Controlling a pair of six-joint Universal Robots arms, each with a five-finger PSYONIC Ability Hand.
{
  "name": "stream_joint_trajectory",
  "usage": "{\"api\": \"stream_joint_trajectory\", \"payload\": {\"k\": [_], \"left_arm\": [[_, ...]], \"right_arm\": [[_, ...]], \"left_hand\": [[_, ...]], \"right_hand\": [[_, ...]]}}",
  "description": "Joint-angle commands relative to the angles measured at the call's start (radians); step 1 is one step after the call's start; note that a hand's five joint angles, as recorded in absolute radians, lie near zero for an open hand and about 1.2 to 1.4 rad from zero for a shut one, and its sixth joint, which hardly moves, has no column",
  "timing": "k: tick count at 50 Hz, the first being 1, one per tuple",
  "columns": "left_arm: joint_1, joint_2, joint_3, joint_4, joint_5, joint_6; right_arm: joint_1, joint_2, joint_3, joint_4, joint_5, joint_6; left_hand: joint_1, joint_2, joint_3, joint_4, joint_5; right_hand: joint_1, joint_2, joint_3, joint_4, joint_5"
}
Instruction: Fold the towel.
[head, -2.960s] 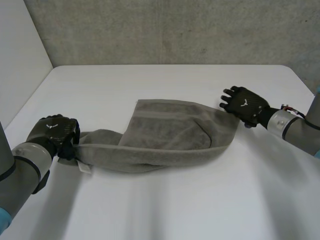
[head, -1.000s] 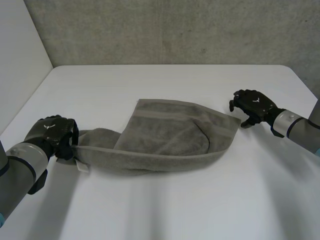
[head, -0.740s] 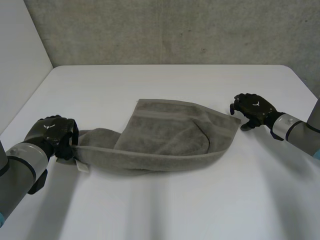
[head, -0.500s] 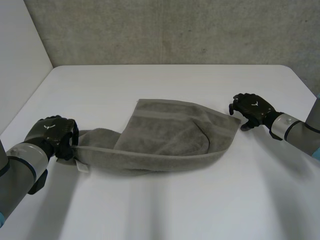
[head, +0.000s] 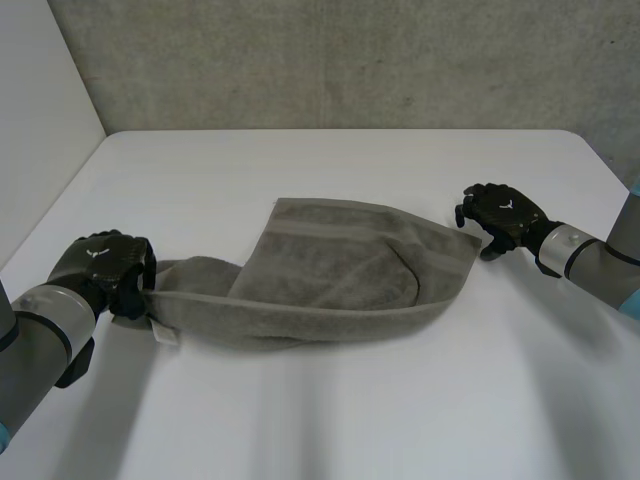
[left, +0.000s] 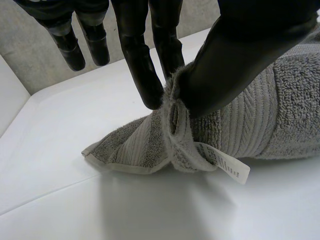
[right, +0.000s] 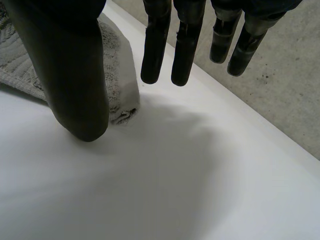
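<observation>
At the left side of the table (head: 330, 430), my left hand (head: 108, 262) is pinching the bunched end of the towel (head: 330, 270) between thumb and straight fingers, right by the sewn-in tag (left: 227, 165), and is keeping that hold unchanged. Across the middle the towel is lying loosely doubled and twisted, not yet squared. Over on the right, my right hand (head: 503, 212), which was drifting clear a second ago, is easing back beside the towel's corner (right: 122, 107) with its fingers (right: 156, 50) hanging straight and empty, so I'm expecting a re-grasp before any fold.
</observation>
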Motion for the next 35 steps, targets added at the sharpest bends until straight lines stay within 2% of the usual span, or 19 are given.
{"api": "stream_joint_trajectory", "payload": {"k": [1,19,35], "left_arm": [[0.0,0.0,0.001,0.0,0.0,0.0],[-0.005,-0.002,-0.001,0.0,0.0,0.0],[-0.009,-0.005,-0.001,0.003,0.0,0.0]], "right_arm": [[0.002,-0.002,0.002,0.0,0.0,0.0],[0.003,0.011,-0.002,-0.004,0.0,-0.001],[0.005,0.035,-0.031,0.005,-0.002,-0.001]], "left_hand": [[-0.018,-0.013,-0.043,-0.05,-0.019],[-0.018,-0.013,-0.043,-0.05,-0.019],[-0.018,-0.013,-0.043,-0.05,-0.019]], "right_hand": [[0.024,0.022,-0.007,-0.06,0.005],[0.044,0.042,-0.007,-0.06,0.026],[0.247,0.245,-0.007,-0.06,0.229]]}}
